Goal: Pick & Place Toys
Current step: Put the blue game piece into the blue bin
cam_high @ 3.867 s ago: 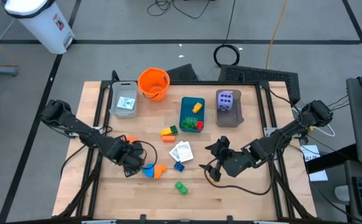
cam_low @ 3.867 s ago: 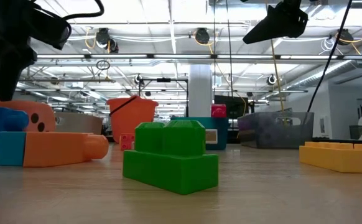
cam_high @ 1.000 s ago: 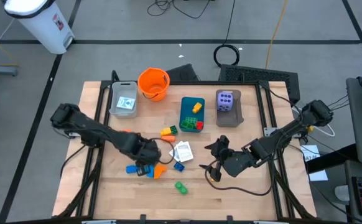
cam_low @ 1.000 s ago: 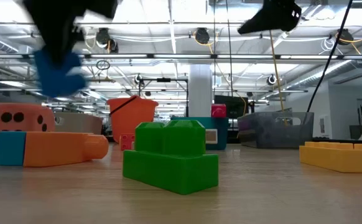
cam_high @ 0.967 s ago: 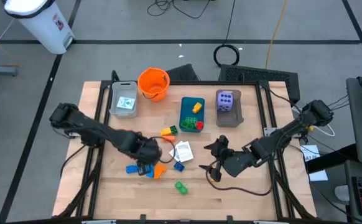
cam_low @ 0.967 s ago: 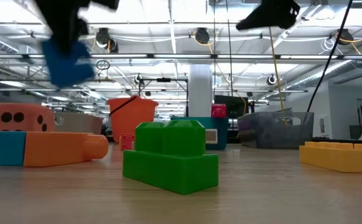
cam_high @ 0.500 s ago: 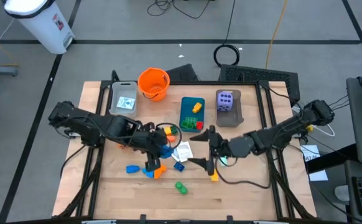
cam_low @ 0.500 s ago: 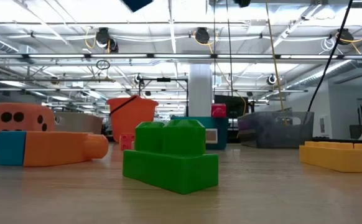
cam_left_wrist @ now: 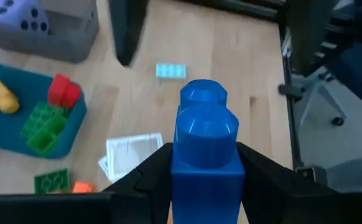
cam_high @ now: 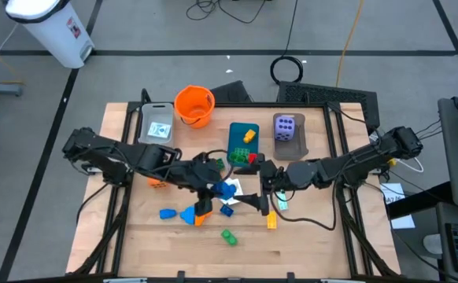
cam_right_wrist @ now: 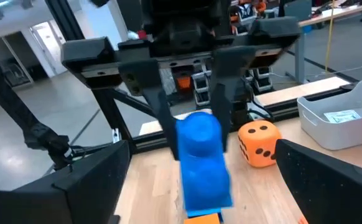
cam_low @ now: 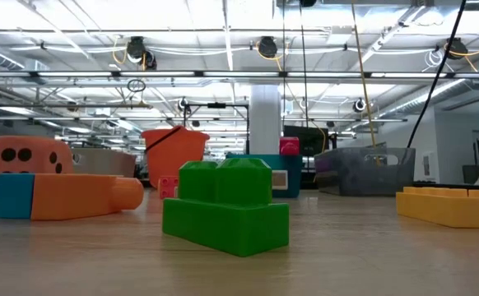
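Observation:
My left gripper (cam_high: 219, 189) is over the table's middle, shut on a blue brick (cam_left_wrist: 204, 149) held above the white cards (cam_left_wrist: 131, 157). My right gripper (cam_high: 254, 189) faces it from the table's right, level and open, its fingers (cam_right_wrist: 91, 180) wide apart and short of the brick (cam_right_wrist: 201, 163). On the table lie a green brick (cam_low: 225, 205), an orange-and-blue brick (cam_low: 58, 197), a yellow brick (cam_low: 449, 205) and an orange die (cam_right_wrist: 257, 143). Neither gripper shows in the low view. My left gripper pinches the blue brick by two opposite sides (cam_left_wrist: 180, 171) between its two fingers. The fingers slant down toward the table's right and lie along the brick. Its studded end (cam_left_wrist: 203, 94) sticks out ahead of them. The brick hangs clear of the table.
A teal tray (cam_high: 235, 135) holds yellow, green and red bricks. A grey tray (cam_high: 290, 148) holds a purple die, and another grey tray (cam_high: 156, 126) holds a card. An orange bucket (cam_high: 194, 106) stands at the far side. Another blue brick (cam_high: 166, 213) lies left of centre.
My left gripper has risen with the blue brick, gone toward the table's right and tipped up from pointing down to a slant; the brick has left the low view's top. My right gripper has risen, swung toward the left gripper and tipped up to level, still open.

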`<state>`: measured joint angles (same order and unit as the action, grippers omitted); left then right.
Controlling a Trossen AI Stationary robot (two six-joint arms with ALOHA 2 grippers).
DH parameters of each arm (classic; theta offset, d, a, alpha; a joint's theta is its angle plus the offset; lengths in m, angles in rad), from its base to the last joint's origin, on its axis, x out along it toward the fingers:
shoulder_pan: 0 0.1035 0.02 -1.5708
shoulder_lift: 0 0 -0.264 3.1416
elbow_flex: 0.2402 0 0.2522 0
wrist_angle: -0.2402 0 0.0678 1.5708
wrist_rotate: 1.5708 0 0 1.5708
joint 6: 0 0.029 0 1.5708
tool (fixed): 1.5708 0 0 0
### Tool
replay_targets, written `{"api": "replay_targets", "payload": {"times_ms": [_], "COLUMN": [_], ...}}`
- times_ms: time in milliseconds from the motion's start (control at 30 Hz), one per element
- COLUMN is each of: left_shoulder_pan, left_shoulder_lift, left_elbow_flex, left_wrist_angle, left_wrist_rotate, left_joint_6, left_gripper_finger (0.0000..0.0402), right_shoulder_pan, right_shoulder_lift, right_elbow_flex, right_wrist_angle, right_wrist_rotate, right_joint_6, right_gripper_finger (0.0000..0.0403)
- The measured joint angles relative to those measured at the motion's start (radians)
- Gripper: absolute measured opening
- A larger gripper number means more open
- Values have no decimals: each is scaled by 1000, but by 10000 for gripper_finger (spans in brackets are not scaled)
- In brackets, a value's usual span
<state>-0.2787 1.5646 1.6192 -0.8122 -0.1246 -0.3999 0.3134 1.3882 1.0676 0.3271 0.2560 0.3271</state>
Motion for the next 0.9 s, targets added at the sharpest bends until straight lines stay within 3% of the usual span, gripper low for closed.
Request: {"api": "replay_targets", "payload": {"times_ms": [400, 667, 900], "left_shoulder_pan": [46, 45, 45], "left_shoulder_lift": [7, 7, 7], "left_elbow_flex": [0, 0, 0], "left_wrist_angle": [128, 130, 130], "left_wrist_rotate": [39, 42, 39], "left_joint_6": [51, 60, 66], "left_gripper_finger": [157, 152, 173], "right_shoulder_pan": [-6, -6, -6], "right_shoulder_lift": [18, 18, 18], "right_elbow_flex": [1, 1, 1], "right_wrist_angle": [-20, -25, -25], "right_wrist_rotate": [1, 2, -1], "right_joint_6": [47, 50, 46], "right_gripper_finger": [374, 285, 197]}}
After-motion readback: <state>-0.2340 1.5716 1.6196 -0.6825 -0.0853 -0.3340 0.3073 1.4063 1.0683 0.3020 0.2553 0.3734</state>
